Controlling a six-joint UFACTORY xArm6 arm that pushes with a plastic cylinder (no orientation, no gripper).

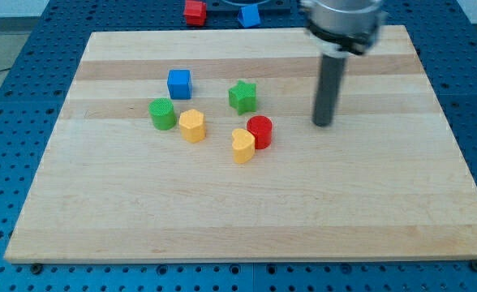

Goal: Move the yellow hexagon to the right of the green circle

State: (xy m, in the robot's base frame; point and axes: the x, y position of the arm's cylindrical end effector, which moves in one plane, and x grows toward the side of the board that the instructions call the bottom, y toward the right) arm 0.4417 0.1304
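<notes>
On the wooden board (247, 211), the yellow hexagon (192, 126) sits just right of the green circle (162, 113), while the jawless rod's tip (323, 123) holds nothing, far right.

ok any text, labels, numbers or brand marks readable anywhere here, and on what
None: no readable text in this view.
The wooden board is bare wood grain.
The blue cube, green circle, yellow hexagon, green star, red cylinder and yellow heart carry no marks.
The rod and its blurred mount above my tip show no label.
</notes>
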